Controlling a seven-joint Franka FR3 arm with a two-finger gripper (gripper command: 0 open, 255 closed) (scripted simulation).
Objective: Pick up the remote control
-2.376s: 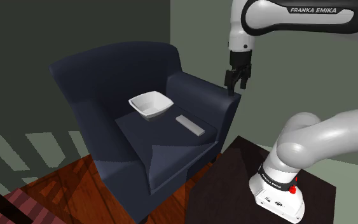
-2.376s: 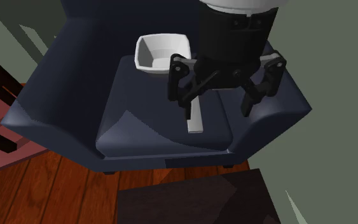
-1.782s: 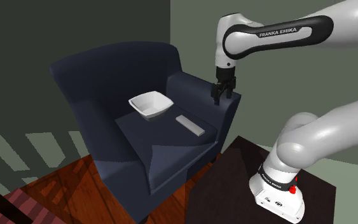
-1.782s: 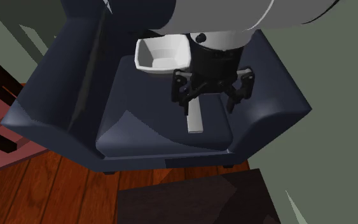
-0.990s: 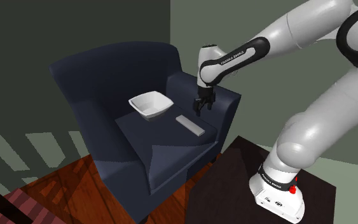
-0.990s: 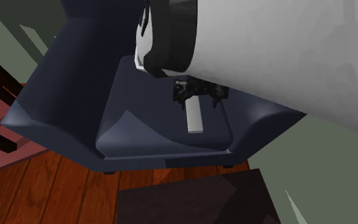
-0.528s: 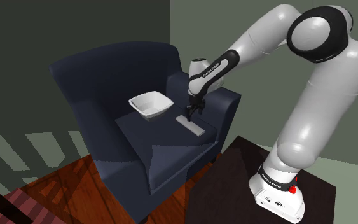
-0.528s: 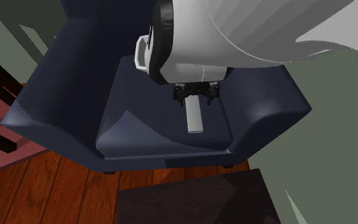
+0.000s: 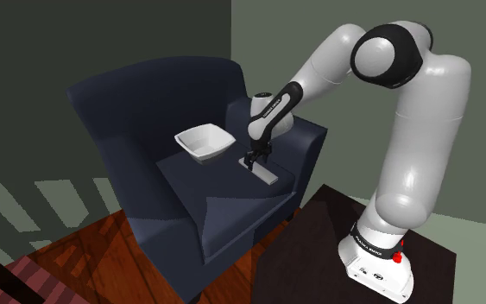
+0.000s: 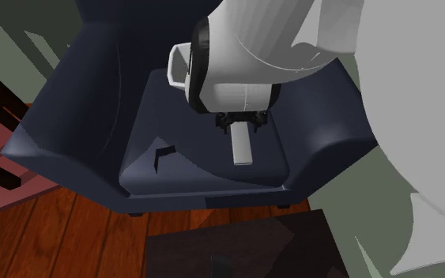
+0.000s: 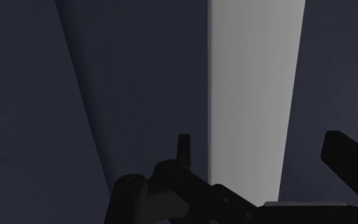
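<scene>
The remote control (image 9: 266, 174) is a flat pale grey bar lying on the seat cushion of a navy armchair (image 9: 137, 95). My gripper (image 9: 251, 161) has come straight down over the remote's end nearest the bowl. In the second exterior view the remote (image 10: 243, 148) sticks out below the gripper (image 10: 240, 122), and the white wrist hides its upper end. In the wrist view the remote (image 11: 254, 89) runs between the fingers. The gripper (image 11: 263, 158) is open, one finger (image 11: 183, 147) on each side of the bar, and I see no contact.
A white square bowl (image 9: 205, 142) sits on the seat just beyond the remote, close to the wrist. The chair's armrest (image 9: 306, 138) rises beside the arm. The dark stand (image 9: 318, 250) and a wooden floor (image 9: 85, 250) lie below.
The arm has swung in and lowered the gripper from beside the armrest down onto the remote's end. The fingers stayed open, and the remote and bowl have not moved.
</scene>
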